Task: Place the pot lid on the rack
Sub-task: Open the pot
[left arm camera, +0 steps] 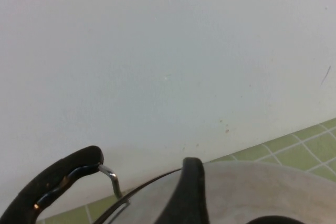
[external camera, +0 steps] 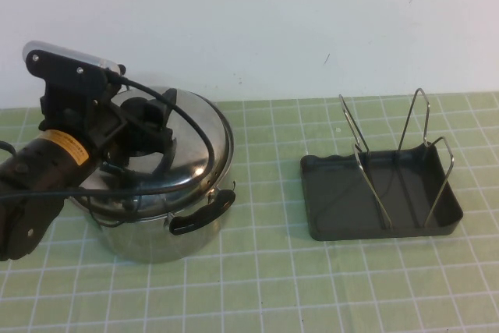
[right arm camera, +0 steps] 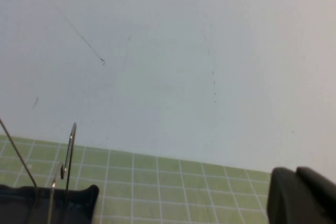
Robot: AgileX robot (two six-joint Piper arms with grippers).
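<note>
Pot lid [external camera: 187, 150] shiny, domed, on pot [external camera: 156, 232]; left pincer [external camera: 148, 126] at knob, grip unclear; right pincer [right arm camera: 302, 195] unclear.

Pot lid [external camera: 191, 134] and rack [external camera: 382, 193], well apart.
The shiny domed lid sits on the pot at left; the dark grey rack with upright wire loops lies at right.

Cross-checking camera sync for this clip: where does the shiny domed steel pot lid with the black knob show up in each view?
High view: the shiny domed steel pot lid sits on the steel pot at left, the left gripper over its knob.
Left wrist view: lid along the bottom edge.
Right wrist view: no lid; dark grey rack and right gripper in the bottom corners.
Shared landmark: the green checked mat.
</note>
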